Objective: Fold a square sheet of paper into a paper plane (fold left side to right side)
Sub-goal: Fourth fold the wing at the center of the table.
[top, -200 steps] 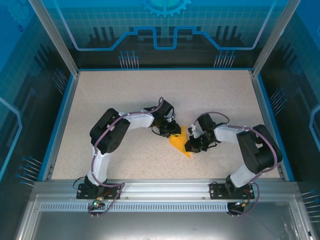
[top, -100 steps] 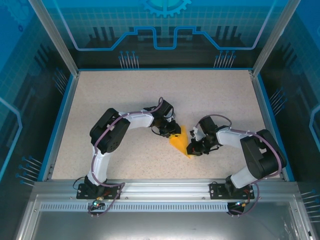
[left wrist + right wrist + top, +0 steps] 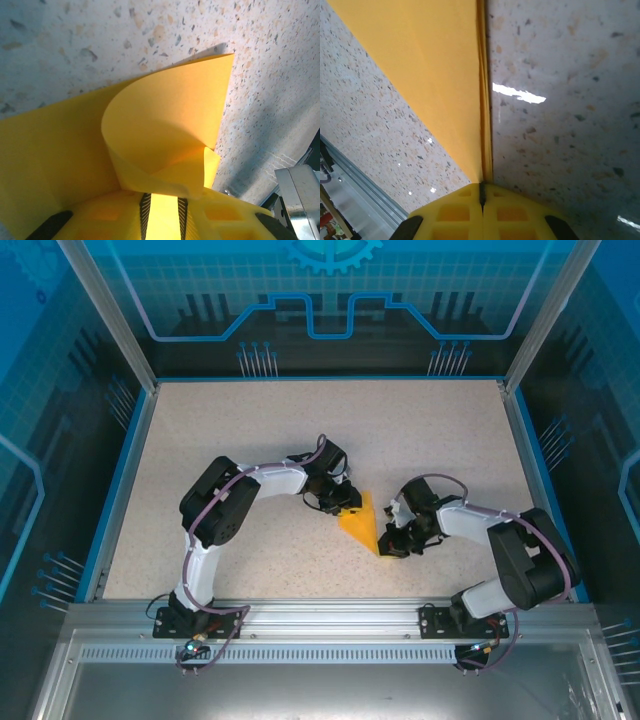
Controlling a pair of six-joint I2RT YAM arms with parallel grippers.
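Between the left tool's yellow fingers we see a curled flap of the paper standing up, not gripped, from the rest of the sheet, which lies flat beneath it. Just to the right, the right tool has its fingers pressed together, tips down at the paper's near point. There the layered folded edge runs straight into the seam between them, and we cannot tell whether any paper is caught there. The paper lies as a narrow triangle mid-surface, between the two tools. Around them the speckled surface is open on the far side and to the left, out to its blue rim. A metal rail runs along the near side. From above, both tools' tips are hidden under their own wrists, and the left wrist view cuts off the paper's left part.
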